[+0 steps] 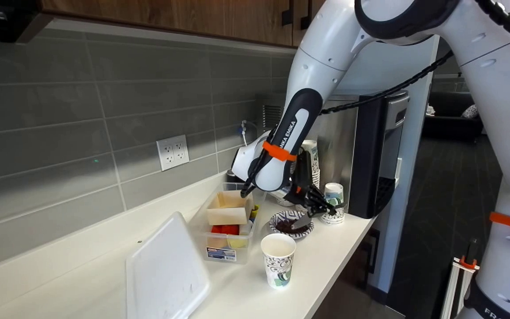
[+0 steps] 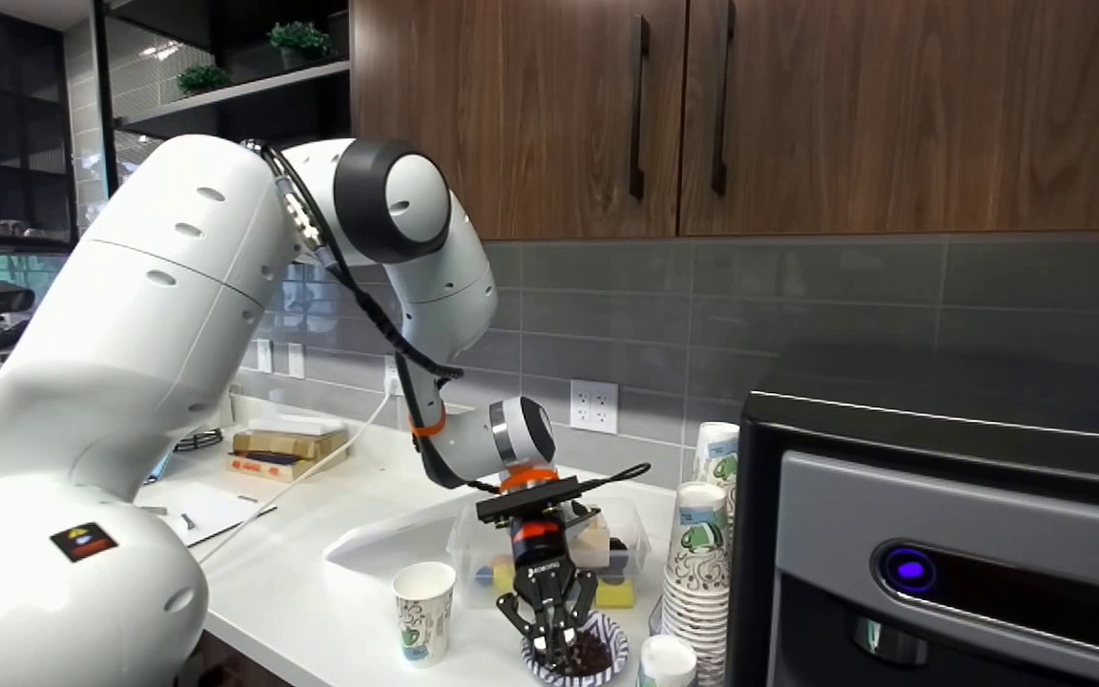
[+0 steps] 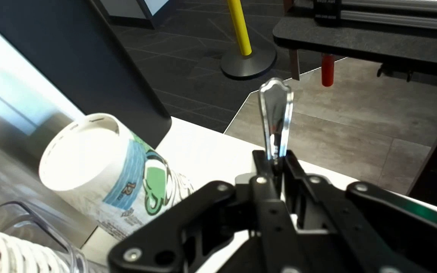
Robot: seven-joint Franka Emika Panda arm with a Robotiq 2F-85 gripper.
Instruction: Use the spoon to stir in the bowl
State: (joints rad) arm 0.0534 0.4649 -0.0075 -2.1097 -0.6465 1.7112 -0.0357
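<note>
The spoon is silvery; its handle (image 3: 275, 117) sticks up from between the fingertips in the wrist view. My gripper (image 3: 273, 157) is shut on the spoon. In an exterior view the spoon's lower end (image 1: 301, 221) points down into the bowl (image 1: 280, 216), which has a patterned light rim and dark red-brown contents. It also shows in an exterior view, where the bowl (image 2: 618, 644) sits under my gripper (image 2: 559, 658). In an exterior view my gripper (image 1: 327, 210) is just above and beside the bowl's rim. The bowl is out of the wrist view.
A white paper cup (image 1: 278, 261) stands near the counter's front edge. A clear bin (image 1: 226, 254) with blocks is behind the bowl. Cup stacks (image 2: 697, 563) and a cup with a green logo (image 3: 120, 170) stand close to the gripper. A dispenser (image 1: 370, 155) and a white board (image 1: 166, 270) flank the area.
</note>
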